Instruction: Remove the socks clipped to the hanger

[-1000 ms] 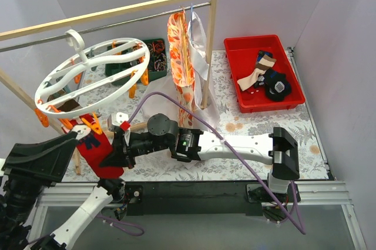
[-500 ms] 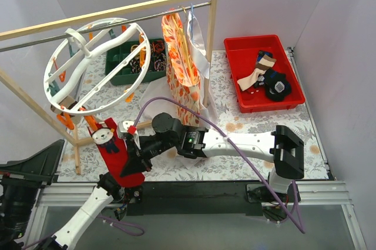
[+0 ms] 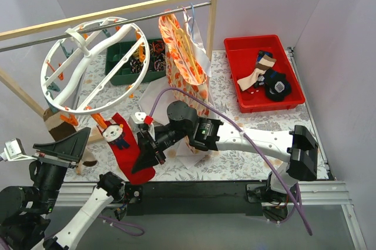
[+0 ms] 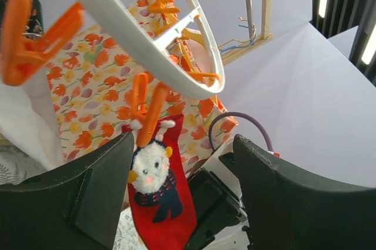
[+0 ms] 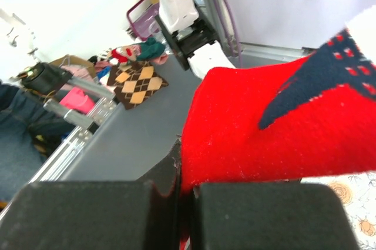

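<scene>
The right tool (image 5: pixel 185 190) pinches the red sock (image 5: pixel 264 126).

No lettering, number, brand or sign can be read in any view. The red sock (image 4: pixel 167 209) bears a picture only: a white figure with a dark scarf, without words. The pale marks on the dark sock (image 3: pixel 276 87) in the red bin (image 3: pixel 235 47) are too small to read.
</scene>
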{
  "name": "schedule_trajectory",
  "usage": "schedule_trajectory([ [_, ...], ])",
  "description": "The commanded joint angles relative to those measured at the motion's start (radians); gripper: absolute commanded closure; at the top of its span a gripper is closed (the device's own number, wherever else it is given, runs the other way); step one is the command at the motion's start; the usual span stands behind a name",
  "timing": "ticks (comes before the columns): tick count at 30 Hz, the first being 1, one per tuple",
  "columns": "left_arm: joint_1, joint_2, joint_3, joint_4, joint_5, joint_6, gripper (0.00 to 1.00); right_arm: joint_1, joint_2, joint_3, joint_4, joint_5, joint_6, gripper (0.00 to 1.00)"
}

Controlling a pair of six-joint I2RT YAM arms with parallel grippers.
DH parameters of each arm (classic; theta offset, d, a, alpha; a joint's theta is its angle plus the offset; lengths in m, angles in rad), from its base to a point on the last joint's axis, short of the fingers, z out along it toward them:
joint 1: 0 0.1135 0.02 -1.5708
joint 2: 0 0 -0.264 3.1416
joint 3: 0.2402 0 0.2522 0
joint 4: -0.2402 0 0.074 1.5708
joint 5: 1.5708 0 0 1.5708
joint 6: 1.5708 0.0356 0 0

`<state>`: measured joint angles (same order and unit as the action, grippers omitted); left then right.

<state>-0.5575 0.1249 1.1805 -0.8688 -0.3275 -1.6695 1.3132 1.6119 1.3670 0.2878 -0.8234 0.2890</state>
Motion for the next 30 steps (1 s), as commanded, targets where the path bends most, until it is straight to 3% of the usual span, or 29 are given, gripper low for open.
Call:
schedule_trajectory([
  [1, 0.007, 0.038, -0.041, 0.122, 0.051, 0.008, 0.35, -0.017, -0.055, -0.011, 0.024, -0.108, -0.002, 0.99],
  [13, 0.007, 0.045, -0.081, 0.139, 0.122, 0.004, 0.46, -0.032, -0.075, 0.014, 0.010, -0.223, 0.010, 0.99],
  [19, 0.007, 0.013, -0.156, 0.229, 0.136, 0.013, 0.29, -0.031, -0.098, -0.002, 0.002, -0.247, 0.004, 0.99],
  [22, 0.007, 0.022, -0.173, 0.266, 0.133, 0.022, 0.26, -0.029, -0.102, -0.002, 0.001, -0.263, 0.012, 0.99],
  [30, 0.007, 0.099, -0.162, 0.268, 0.123, -0.009, 0.32, -0.031, -0.118, -0.009, -0.001, -0.276, 0.016, 0.99],
])
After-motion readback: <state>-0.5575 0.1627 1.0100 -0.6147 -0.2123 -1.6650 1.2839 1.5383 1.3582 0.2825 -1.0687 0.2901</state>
